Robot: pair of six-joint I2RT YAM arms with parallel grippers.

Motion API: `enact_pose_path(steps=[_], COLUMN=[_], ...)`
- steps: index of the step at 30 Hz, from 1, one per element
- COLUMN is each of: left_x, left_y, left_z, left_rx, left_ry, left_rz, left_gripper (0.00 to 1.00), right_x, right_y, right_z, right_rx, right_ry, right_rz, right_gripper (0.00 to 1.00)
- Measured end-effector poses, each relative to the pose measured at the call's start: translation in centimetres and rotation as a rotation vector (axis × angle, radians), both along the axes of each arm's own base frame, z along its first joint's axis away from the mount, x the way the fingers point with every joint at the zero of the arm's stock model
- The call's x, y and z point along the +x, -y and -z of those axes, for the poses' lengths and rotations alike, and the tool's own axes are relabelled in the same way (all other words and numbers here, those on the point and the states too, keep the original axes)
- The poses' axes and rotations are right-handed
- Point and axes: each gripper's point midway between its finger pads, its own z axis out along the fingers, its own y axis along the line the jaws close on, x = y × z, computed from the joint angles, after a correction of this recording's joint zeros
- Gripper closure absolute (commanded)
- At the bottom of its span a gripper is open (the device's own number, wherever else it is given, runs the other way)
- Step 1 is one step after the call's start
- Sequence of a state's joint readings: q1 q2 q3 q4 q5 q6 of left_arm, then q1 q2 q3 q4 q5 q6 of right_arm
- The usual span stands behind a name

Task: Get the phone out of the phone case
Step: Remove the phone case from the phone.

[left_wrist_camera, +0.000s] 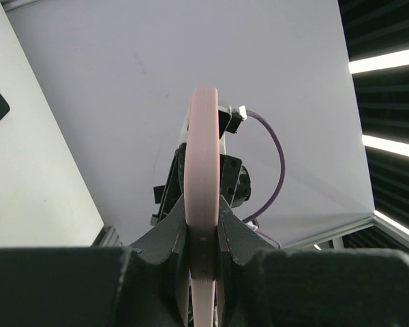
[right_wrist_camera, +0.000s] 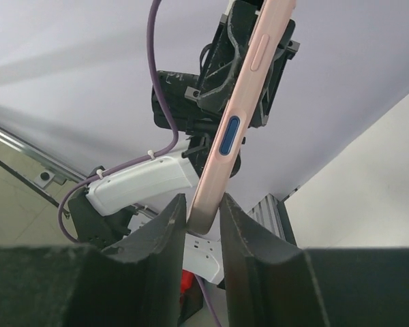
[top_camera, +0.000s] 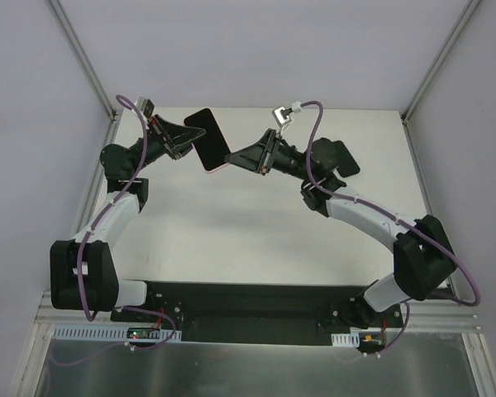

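left gripper (left_wrist_camera: 203, 233) clamping phone case (right_wrist_camera: 244, 95) edge | right gripper (right_wrist_camera: 203, 210) pinching opposite edge | phone (top_camera: 207, 136) sitting inside | case hanging above table (top_camera: 256, 227) | blue side button (right_wrist_camera: 230, 136) showing

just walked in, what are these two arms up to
The phone, in its pink phone case, hangs above the table between the two arms. The left gripper is clamped on one edge of the case. The right gripper straddles the opposite edge; whether it grips firmly is unclear. The phone is not out yet.
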State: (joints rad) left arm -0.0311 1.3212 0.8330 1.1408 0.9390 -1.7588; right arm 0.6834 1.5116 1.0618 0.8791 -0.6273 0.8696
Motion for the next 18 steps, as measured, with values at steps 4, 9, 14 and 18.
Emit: enact_pose_path(steps=[4, 9, 14, 18], left_x=[-0.1, 0.4, 2.1, 2.5], left_y=[0.0, -0.2, -0.3, -0.5], left_z=[-0.4, -0.6, 0.9, 0.6], left_rx=[-0.011, -0.058, -0.086, -0.111], left_ry=[0.012, 0.0, -0.1, -0.109], left_rz=[-0.001, 0.006, 0.011, -0.01], left_gripper=[1.0, 1.0, 1.0, 1.0], right_x=[-0.1, 0.3, 1.9, 2.1], right_y=[0.1, 0.4, 0.1, -0.1], right_z=[-0.8, -1.3, 0.0, -1.0], right_rx=[0.048, 0.13, 0.157, 0.177], right_ry=[-0.018, -0.069, -0.168, -0.168], right_rz=[-0.027, -0.063, -0.073, -0.092], right_gripper=[0.87, 0.9, 0.87, 0.86])
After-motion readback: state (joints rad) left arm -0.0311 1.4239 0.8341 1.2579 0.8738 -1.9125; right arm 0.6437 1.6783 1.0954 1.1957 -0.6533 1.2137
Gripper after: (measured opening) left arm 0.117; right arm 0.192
